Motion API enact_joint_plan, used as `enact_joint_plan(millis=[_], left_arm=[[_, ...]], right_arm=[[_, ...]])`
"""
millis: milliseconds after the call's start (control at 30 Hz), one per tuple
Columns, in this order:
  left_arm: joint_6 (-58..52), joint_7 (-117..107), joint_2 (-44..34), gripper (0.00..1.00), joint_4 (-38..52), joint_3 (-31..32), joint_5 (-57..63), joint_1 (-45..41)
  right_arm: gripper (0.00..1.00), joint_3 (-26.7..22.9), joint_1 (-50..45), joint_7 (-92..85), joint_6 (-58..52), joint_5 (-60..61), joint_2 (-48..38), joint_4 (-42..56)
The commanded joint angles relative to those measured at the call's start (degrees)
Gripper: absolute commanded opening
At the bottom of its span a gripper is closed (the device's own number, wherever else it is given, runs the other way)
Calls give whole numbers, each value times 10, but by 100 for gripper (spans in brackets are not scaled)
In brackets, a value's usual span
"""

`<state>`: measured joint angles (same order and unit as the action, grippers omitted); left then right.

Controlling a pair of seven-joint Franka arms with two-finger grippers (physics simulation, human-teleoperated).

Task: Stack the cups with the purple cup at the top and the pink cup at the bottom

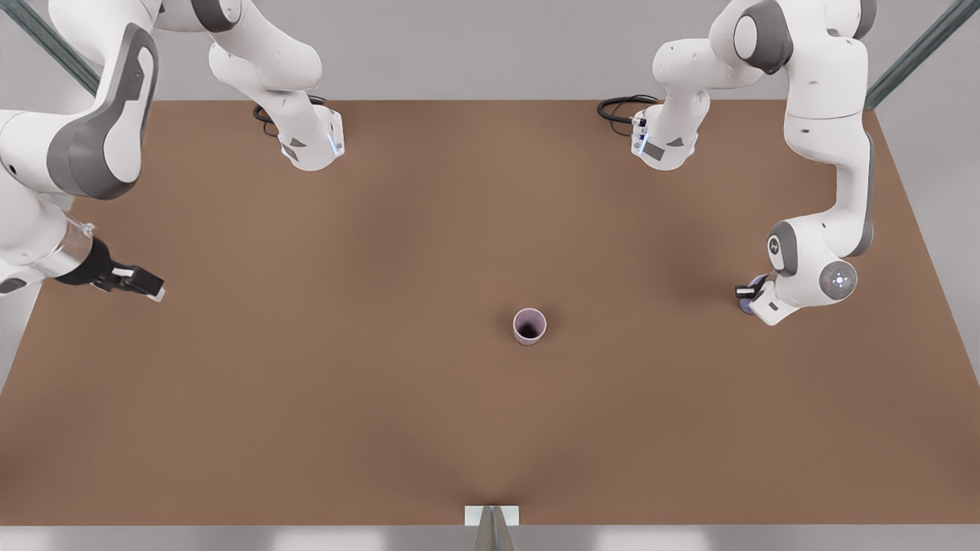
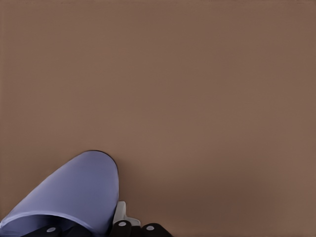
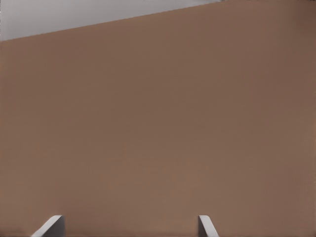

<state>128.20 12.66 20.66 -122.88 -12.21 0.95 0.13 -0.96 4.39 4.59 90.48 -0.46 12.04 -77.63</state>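
The pink cup (image 1: 529, 326) stands upright and alone near the middle of the brown table (image 1: 383, 398), its dark inside showing. The purple cup (image 1: 744, 304) is at the front view's right, mostly hidden behind my left gripper (image 1: 749, 293). In the left wrist view the purple cup (image 2: 81, 192) sits right against the left gripper (image 2: 118, 218), which appears shut on its wall; one pale fingertip (image 2: 121, 211) presses its outer side. My right gripper (image 1: 151, 288) hangs open over the table at the front view's left, far from both cups, with bare table between its fingertips (image 3: 52, 224).
Both arm bases (image 1: 314, 145) (image 1: 662, 145) stand at the table's far edge with black cables (image 1: 620, 107) beside them. A small grey bracket (image 1: 491, 516) sits at the near edge. Metal frame bars (image 1: 911, 53) rise at the far corners.
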Motion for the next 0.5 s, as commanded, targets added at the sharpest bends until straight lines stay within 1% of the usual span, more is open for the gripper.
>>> enact_joint_plan(millis=[0, 100, 167, 200, 233, 267, 300, 367, 400, 433, 467], left_arm=[[-1, -2, -2, 21, 2, 0, -3, 0], [-16, -9, -8, 21, 28, 5, -3, -7], [-64, -12, -14, 21, 66, 14, -4, -30], [-106, -40, -21, 21, 93, 14, -3, -68], [-164, -91, -25, 21, 138, 14, -4, -127], [-192, -134, -23, 21, 171, 14, -4, -173], [-198, -171, -19, 21, 185, 14, -5, -205], [-200, -288, 6, 21, 240, 19, -53, -289], [-221, -329, 24, 21, 283, 41, -60, -307], [-258, -367, 53, 21, 345, 83, -59, -308], [-266, -373, 68, 21, 377, 106, -53, -314]], right_arm=[[100, 0, 0, -154, -5, 0, 0, 2], [100, 0, 9, -155, -5, 0, 0, 6], [100, 0, 8, -155, -4, 0, 0, 6], [100, 0, 8, -155, -3, 0, 0, 6], [100, 0, 8, -155, -4, 0, 0, 6], [100, 0, 8, -155, -3, 0, 1, 6], [100, 0, 8, -155, -3, 0, 0, 6], [100, 0, 7, -155, -2, 0, 0, 6], [100, 0, 7, -155, -2, 0, 1, 6], [100, 1, 6, -155, -2, 0, 1, 5], [100, 1, 7, -155, -2, 0, 2, 6]])
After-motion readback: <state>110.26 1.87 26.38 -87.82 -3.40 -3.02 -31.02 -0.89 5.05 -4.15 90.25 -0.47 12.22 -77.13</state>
